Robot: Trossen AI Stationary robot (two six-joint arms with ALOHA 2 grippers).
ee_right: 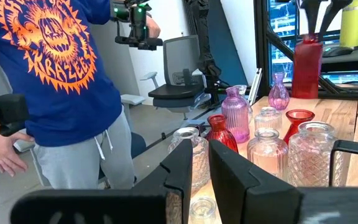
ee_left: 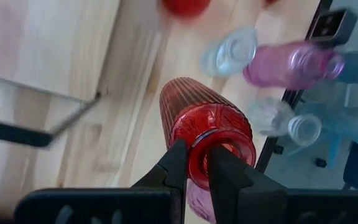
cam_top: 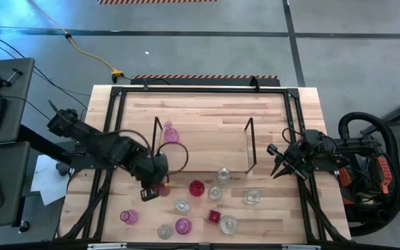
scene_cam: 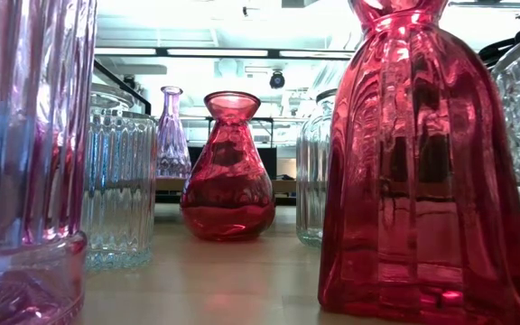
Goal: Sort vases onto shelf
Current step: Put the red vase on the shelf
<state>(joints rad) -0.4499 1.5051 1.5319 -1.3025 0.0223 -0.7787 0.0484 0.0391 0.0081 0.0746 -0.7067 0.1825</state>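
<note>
Here the left gripper (cam_top: 157, 185) sits between 8 and 9 o'clock from the middle of the tabletop (cam_top: 207, 97), just off the near-left corner of the shelf (cam_top: 203, 142), and its fingers (ee_left: 176, 167) are clamped on the rim of a ribbed red vase (ee_left: 201, 127), one finger inside the mouth and one outside. In the high view that vase is mostly hidden beneath the gripper, so only a sliver of red shows. One pink vase (cam_top: 170, 132) stands on the shelf near its left wire frame (cam_top: 157, 135), at roughly 10 o'clock from the board's centre. The other vases are scattered on the tabletop below the shelf, between 5 and 7 o'clock: a round red vase (cam_top: 196, 187), a small red squarish vase (cam_top: 214, 217), a magenta vase (cam_top: 183, 226), another pink vase (cam_top: 128, 217) and several clear vases (cam_top: 223, 175). The right gripper (cam_top: 278, 165) waits at about 3 o'clock, at the tabletop's right edge, just outside the shelf's right wire frame (cam_top: 251, 142); its fingers (ee_right: 185, 168) appear to stand slightly apart, holding nothing. In the right wrist view a person in a blue shirt (ee_right: 55, 56) stands beyond the tabletop.
</note>
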